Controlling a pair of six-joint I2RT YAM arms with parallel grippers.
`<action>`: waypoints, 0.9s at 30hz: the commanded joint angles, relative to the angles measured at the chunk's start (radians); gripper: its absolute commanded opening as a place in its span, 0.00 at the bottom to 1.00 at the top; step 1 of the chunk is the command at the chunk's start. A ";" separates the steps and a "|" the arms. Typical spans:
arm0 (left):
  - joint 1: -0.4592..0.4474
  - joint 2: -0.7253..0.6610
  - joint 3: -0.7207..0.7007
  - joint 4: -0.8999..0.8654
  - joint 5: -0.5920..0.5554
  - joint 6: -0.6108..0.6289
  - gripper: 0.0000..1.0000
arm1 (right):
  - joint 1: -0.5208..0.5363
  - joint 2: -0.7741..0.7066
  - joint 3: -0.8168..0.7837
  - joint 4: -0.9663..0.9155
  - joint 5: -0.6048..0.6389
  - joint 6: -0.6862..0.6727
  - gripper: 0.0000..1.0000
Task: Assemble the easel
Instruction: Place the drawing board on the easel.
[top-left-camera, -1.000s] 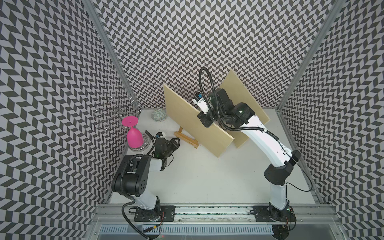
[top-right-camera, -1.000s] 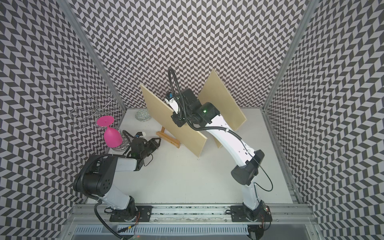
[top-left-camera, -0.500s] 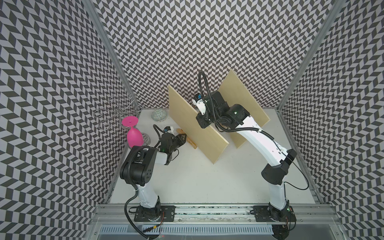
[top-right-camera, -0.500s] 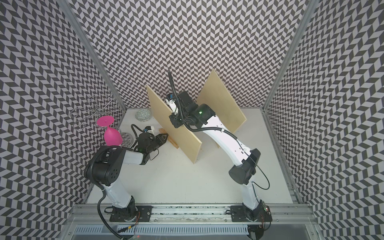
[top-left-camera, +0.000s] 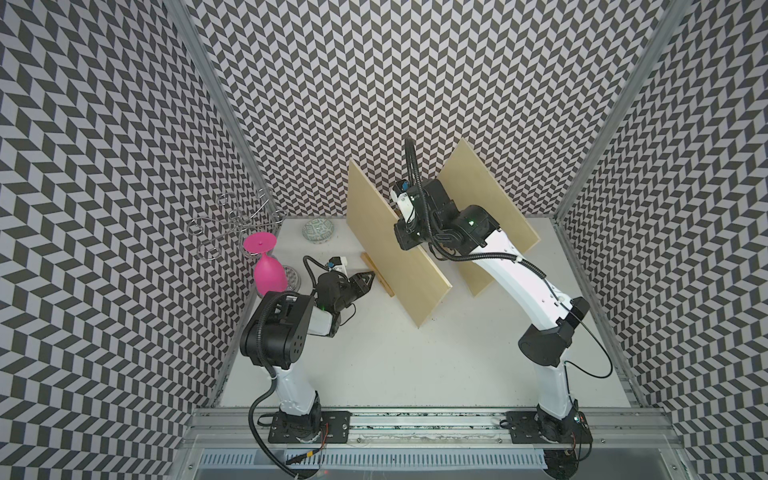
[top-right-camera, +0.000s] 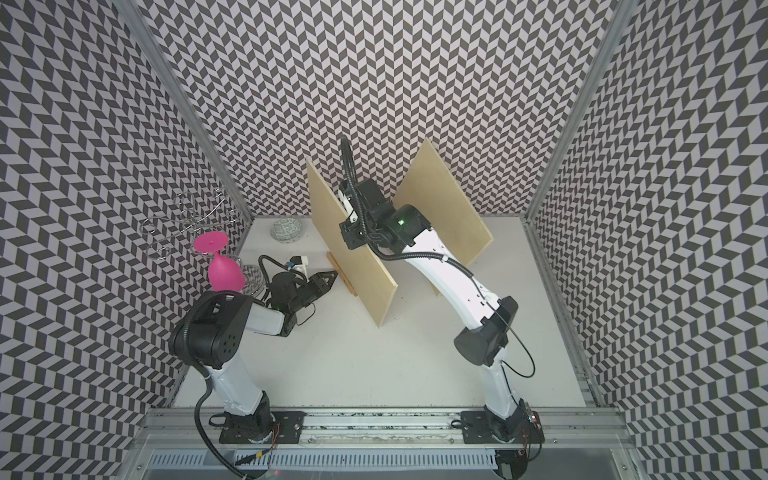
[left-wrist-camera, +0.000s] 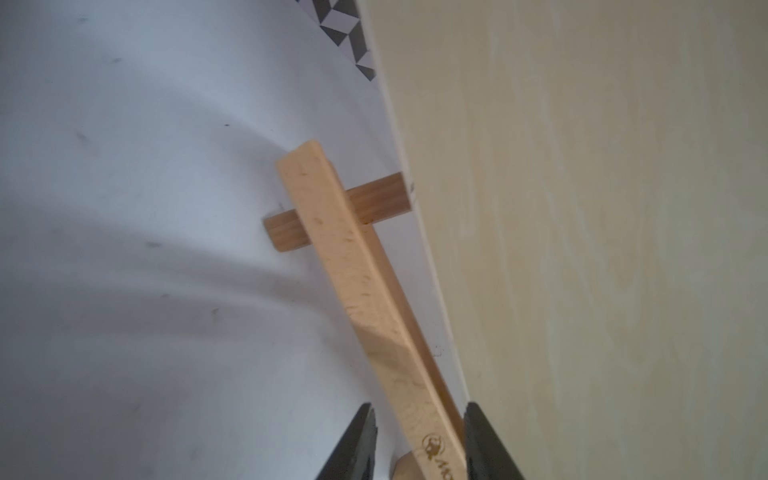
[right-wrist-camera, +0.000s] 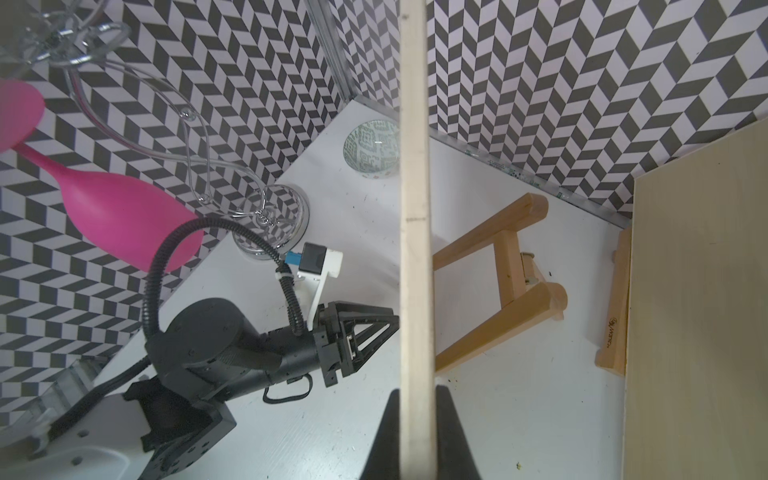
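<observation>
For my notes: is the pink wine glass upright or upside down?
Upside down: the pink wine glass hangs from the chrome wire rack, round foot above the bowl.

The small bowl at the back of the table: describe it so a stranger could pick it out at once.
Go to the white table's back edge, just left of the leftmost wooden board. The bowl sits there alone, beyond the wire rack and its upside-down pink glass. It is the only round dish, pale with a green maze-like pattern inside.
</observation>
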 joint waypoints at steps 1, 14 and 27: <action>0.000 -0.078 -0.016 -0.020 -0.006 0.012 0.37 | -0.019 -0.014 0.068 0.244 -0.025 0.021 0.00; 0.001 -0.247 -0.006 -0.242 -0.117 0.099 0.40 | -0.051 0.034 0.047 0.214 -0.067 0.006 0.00; 0.004 -0.384 0.002 -0.419 -0.231 0.181 0.46 | -0.100 0.090 -0.036 0.241 -0.162 0.048 0.29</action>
